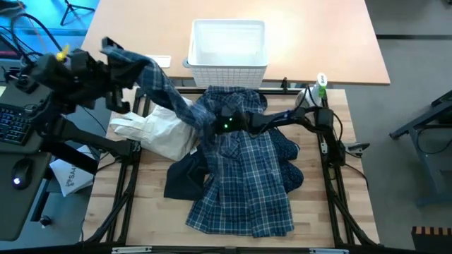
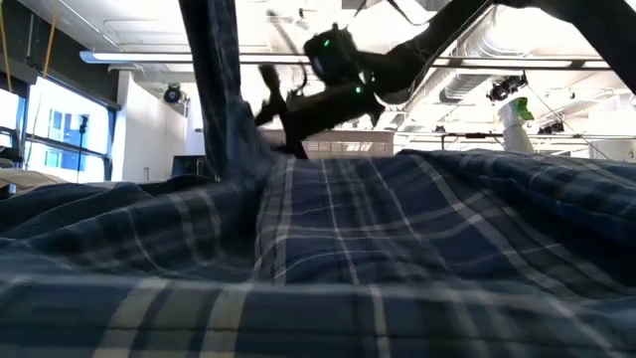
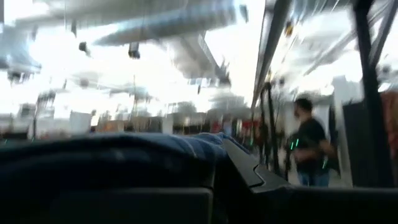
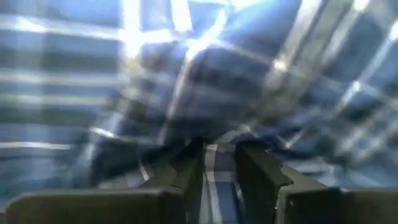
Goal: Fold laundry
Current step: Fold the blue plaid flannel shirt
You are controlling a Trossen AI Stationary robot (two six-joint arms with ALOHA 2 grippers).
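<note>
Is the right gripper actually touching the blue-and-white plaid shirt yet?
Touching. The right wrist view shows the right gripper with a fold of the blue-and-white plaid shirt pinched between its dark fingers; the high view has it low on the shirt's upper part.

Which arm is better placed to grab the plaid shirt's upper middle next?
Probably right. The right tool sits on the plaid shirt near its collar, fabric pinched between its fingers. The left tool is off at the table's left, holding a sleeve raised.

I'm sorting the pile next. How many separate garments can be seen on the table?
4: a plaid shirt spread mid-table, a cream garment to its left, and a plain navy piece and a dark dotted piece, both partly under the plaid shirt. More may be hidden beneath.
</note>
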